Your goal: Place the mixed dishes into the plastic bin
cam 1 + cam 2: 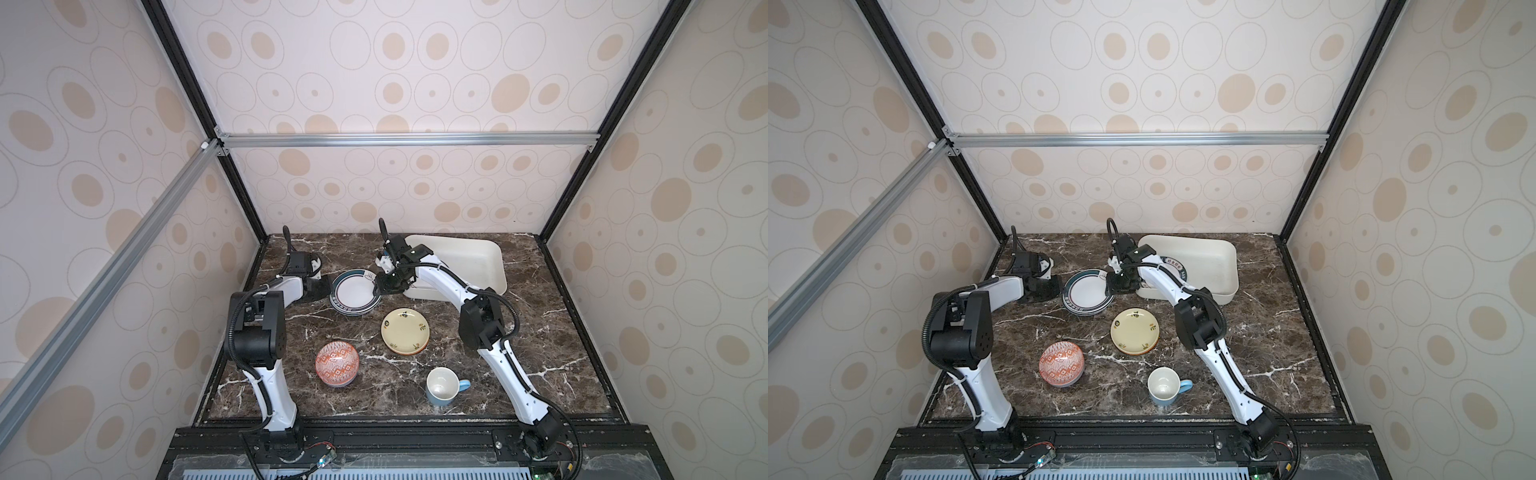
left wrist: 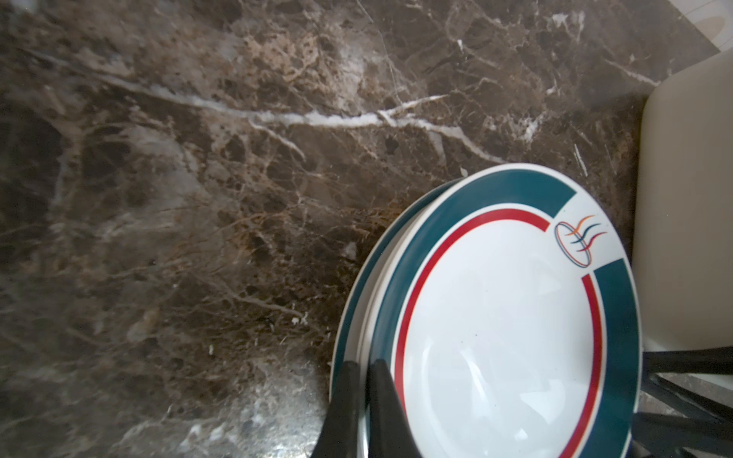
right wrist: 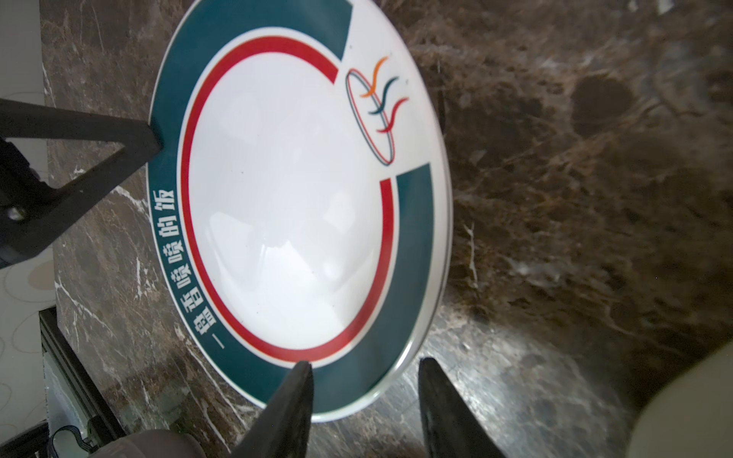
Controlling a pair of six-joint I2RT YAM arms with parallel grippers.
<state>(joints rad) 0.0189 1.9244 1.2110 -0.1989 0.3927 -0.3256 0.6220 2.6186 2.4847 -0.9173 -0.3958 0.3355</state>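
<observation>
The white plate [image 1: 353,291] with a dark-green lettered rim lies on top of another like it [image 2: 351,289], left of the plastic bin [image 1: 496,259]. My left gripper [image 2: 367,363] is shut on the top plate's left rim. At the opposite rim, my right gripper [image 3: 365,365] is open, one finger over the green band and one outside the edge. The cream-yellow plate [image 1: 405,331], the red-orange patterned bowl [image 1: 336,363] and the light-blue mug [image 1: 442,386] stand on the marble nearer the front. Inside the bin lies another green-rimmed plate [image 1: 1177,270], partly hidden by my right arm.
The bin [image 1: 1229,270] sits at the back right of the marble table [image 1: 540,353], its left wall just right of my right gripper. My right arm's elbow [image 1: 480,324] hangs beside the yellow plate. Black frame rails edge the table at the left, right and front.
</observation>
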